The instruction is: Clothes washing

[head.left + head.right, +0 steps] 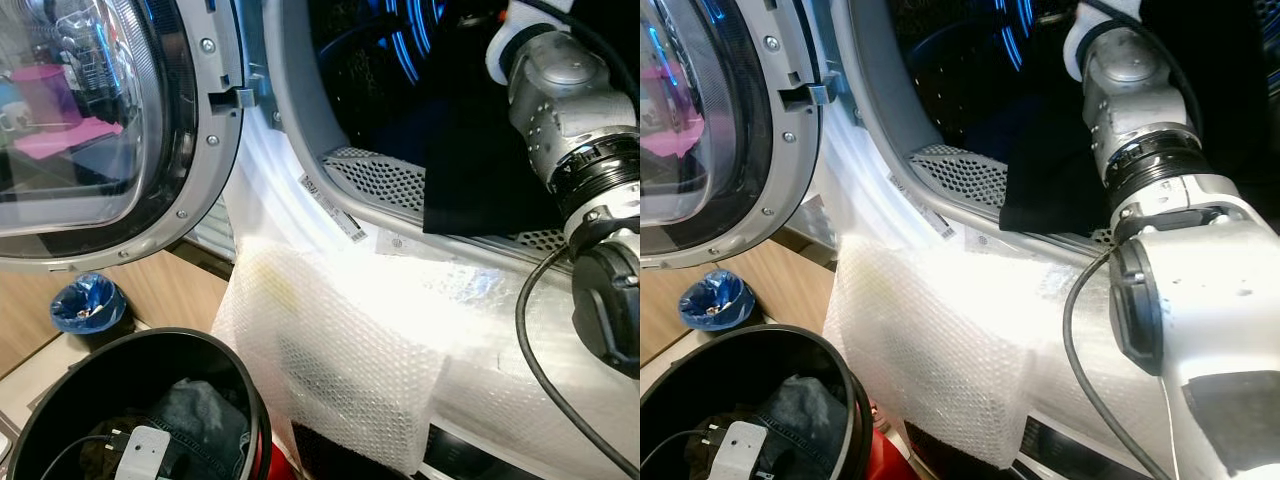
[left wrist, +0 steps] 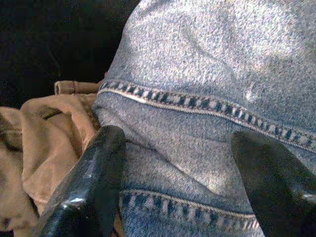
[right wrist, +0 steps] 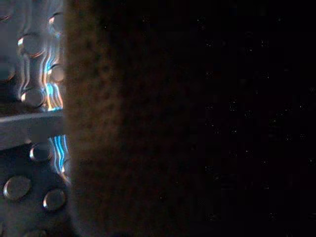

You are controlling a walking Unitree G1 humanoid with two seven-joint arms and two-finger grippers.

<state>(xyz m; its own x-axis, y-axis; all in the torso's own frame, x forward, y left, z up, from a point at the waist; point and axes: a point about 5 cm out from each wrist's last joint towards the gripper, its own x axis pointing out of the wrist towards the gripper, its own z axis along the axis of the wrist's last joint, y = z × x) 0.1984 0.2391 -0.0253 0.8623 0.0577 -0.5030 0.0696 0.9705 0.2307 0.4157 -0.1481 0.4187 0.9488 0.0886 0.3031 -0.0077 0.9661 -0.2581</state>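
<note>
A black laundry basket (image 1: 243, 378) stands at the lower left and holds blue denim jeans (image 2: 207, 89) and a tan garment (image 2: 44, 133). My left gripper (image 2: 182, 190) hangs open just above the jeans, one black finger (image 2: 94, 182) on either side of a seam. The front-loading washer's drum (image 1: 375, 172) is open, its door (image 1: 90, 130) swung out to the left. My right arm (image 1: 565, 110) reaches into the drum. A dark cloth (image 1: 480, 170) hangs over the drum's lower rim beside that arm. In the right wrist view the dark cloth (image 3: 197, 118) covers most of the picture, with the studded drum wall (image 3: 29, 98) beside it.
Bubble wrap (image 1: 350, 350) drapes over the washer's front below the opening. A small bin lined with a blue bag (image 1: 88, 305) sits on the pale floor behind the basket. The open door hangs higher up, beyond the basket.
</note>
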